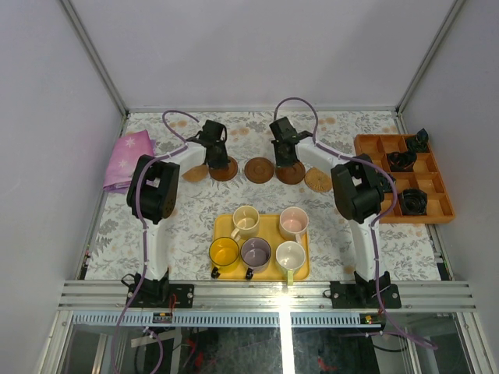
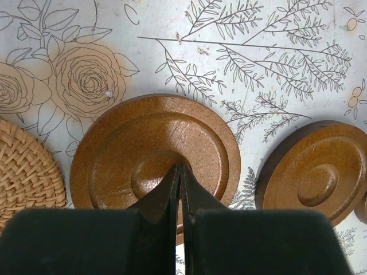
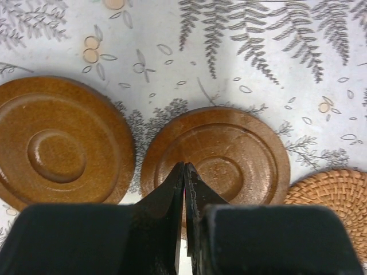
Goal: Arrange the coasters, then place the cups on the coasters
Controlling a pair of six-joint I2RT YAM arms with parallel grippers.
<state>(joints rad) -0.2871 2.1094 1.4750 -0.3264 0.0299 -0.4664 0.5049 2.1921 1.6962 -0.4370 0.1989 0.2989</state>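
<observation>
Five coasters lie in a row at the back: a woven one (image 1: 195, 173), three brown wooden discs (image 1: 224, 169) (image 1: 259, 170) (image 1: 290, 172), and a second woven one (image 1: 318, 180). My left gripper (image 1: 218, 158) (image 2: 181, 168) is shut, empty, with its tips over the centre of the left brown disc (image 2: 114, 149). My right gripper (image 1: 287, 158) (image 3: 184, 165) is also shut and empty, its tips over the right brown disc (image 3: 241, 154). Five cups stand on the yellow tray (image 1: 221, 227): cream (image 1: 245, 221), pink (image 1: 293, 222), yellow (image 1: 224, 252), purple-grey (image 1: 256, 252), pale green-white (image 1: 290, 255).
A folded pink cloth (image 1: 129, 160) lies at the back left. An orange compartment box (image 1: 373, 145) with small black objects stands at the right edge. Enclosure walls surround the flowered tabletop. The middle brown disc (image 2: 318, 172) (image 3: 57, 143) lies between the two grippers.
</observation>
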